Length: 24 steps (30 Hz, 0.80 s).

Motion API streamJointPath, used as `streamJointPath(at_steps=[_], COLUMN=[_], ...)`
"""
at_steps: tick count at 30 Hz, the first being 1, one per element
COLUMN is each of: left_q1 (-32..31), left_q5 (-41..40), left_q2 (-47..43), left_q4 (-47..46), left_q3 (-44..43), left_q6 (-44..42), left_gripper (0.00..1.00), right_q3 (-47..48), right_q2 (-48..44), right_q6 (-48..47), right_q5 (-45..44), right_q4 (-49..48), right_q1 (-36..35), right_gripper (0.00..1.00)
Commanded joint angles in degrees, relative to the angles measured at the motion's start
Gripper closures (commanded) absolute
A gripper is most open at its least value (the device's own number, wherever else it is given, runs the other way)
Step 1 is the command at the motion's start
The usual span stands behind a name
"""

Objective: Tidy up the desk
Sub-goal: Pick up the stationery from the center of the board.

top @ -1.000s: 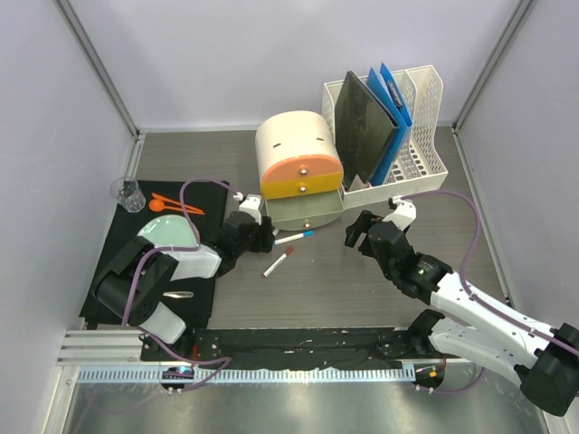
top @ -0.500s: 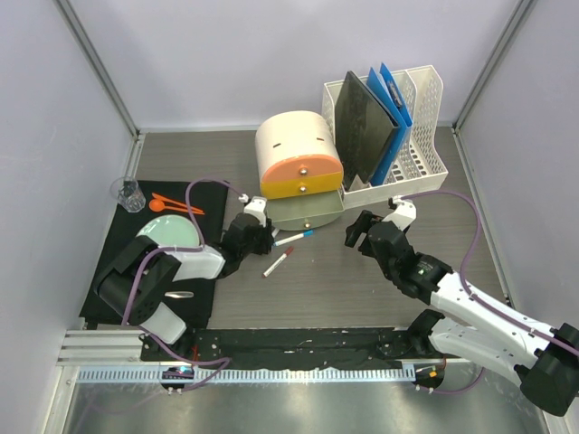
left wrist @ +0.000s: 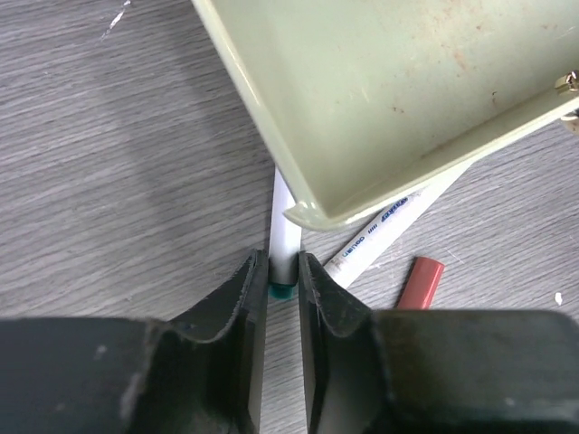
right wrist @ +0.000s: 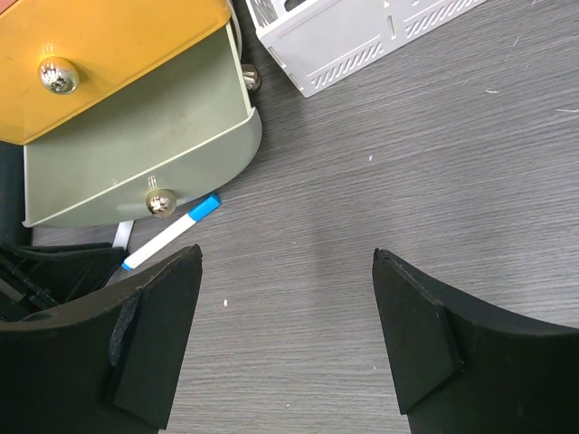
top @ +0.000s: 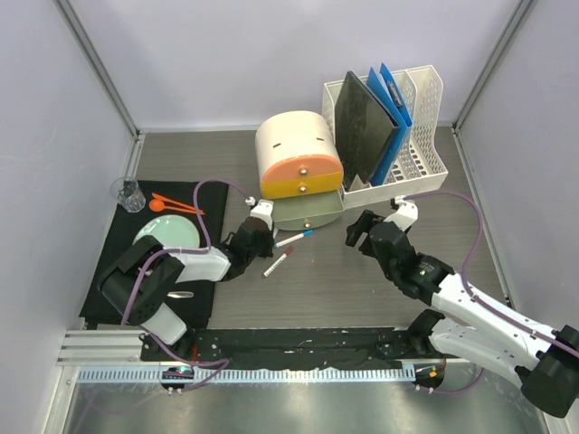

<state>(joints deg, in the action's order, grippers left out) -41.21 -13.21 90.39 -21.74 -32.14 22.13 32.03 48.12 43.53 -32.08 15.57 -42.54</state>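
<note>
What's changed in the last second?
The left claw slid right toward the drawer and closed around the white pen lying partly under it. Nothing was let go. The right claw, still open, the drawer, the blue pen and the red pen stayed put.

Your desk is carrying a black mat, drawer box, file rack, white pen, red-capped pen and blue-capped pen.
</note>
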Motion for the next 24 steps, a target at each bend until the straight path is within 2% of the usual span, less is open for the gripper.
streamJointPath(at_steps=[1, 4, 7, 8, 15, 20, 24], left_q1=[-1.7, -1.8, -2.3, -2.5, -3.3, -3.8, -3.9], left_q5=[-0.7, -1.8, -2.2, -2.9, -5.8, -7.2, -9.6], left_q2=[1.4, 0.7, -0.6, -1.3, -7.0, -12.9, -18.1], left_q4=[8.7, 11.0, 13.5, 15.3, 25.8, 31.0, 38.8], left_q3=[1.3, 1.5, 1.2, 0.4, 0.3, -0.1, -2.0], left_q6=[2.1, 3.8, 5.9, 7.2, 13.5, 15.7, 16.0], left_gripper=[0.80, 0.90, 0.93, 0.99, 1.00, 1.00, 1.00], right_q3=[0.1, 0.0, 0.0, 0.0, 0.2, 0.2, 0.2], right_q2=[-1.6, -2.1, -2.3, -2.3, -2.4, -2.8, -2.9], right_q6=[0.9, 1.0, 1.1, 1.1, 1.2, 1.1, 1.1], right_q5=[-2.2, -2.2, -2.2, -2.1, -2.1, -1.9, -1.9], right_q4=[-0.2, 0.0, 0.2, 0.2, 0.2, 0.2, 0.2], right_q1=[-0.2, -0.2, -0.1, -0.2, -0.2, -0.1, -0.2], right_gripper=[0.18, 0.19, 0.18, 0.19, 0.19, 0.19, 0.19])
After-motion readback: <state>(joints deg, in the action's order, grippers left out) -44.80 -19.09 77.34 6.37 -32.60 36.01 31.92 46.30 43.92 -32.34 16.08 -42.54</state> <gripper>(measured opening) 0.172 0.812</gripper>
